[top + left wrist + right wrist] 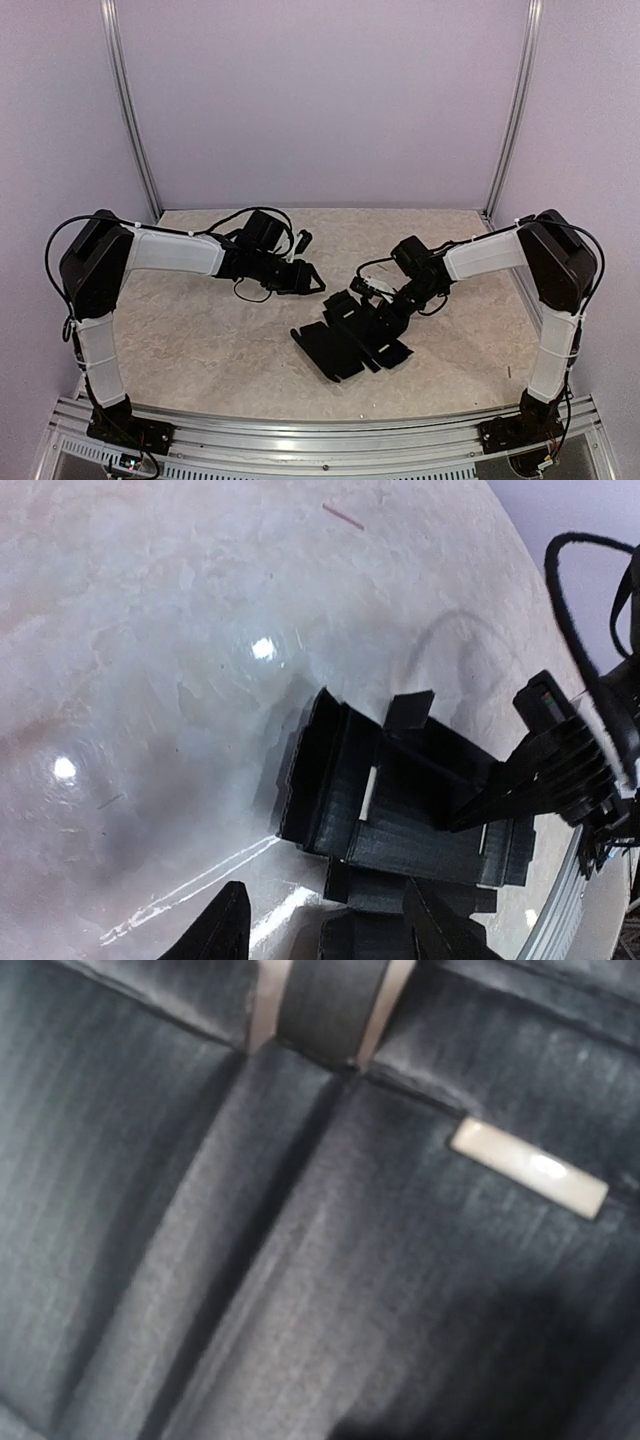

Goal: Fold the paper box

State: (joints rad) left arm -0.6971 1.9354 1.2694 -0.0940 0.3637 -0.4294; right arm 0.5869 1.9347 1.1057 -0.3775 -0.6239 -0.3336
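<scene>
The paper box (345,345) is a matte black cardboard piece with flaps and slots, lying partly folded on the table right of centre. In the left wrist view the paper box (400,800) shows one side wall raised and several tabs sticking out. My right gripper (382,318) points down onto the box's far part, and its fingers (500,790) rest closed together on the inner panel. The right wrist view holds only black cardboard (300,1260) at very close range, with my own fingers hidden. My left gripper (308,277) hovers open just left of the box, touching nothing.
The beige marbled table (200,330) is enclosed by pale purple walls with metal corner posts (130,110). A small dark object (304,239) lies near the front of the table. Cables loop off both wrists.
</scene>
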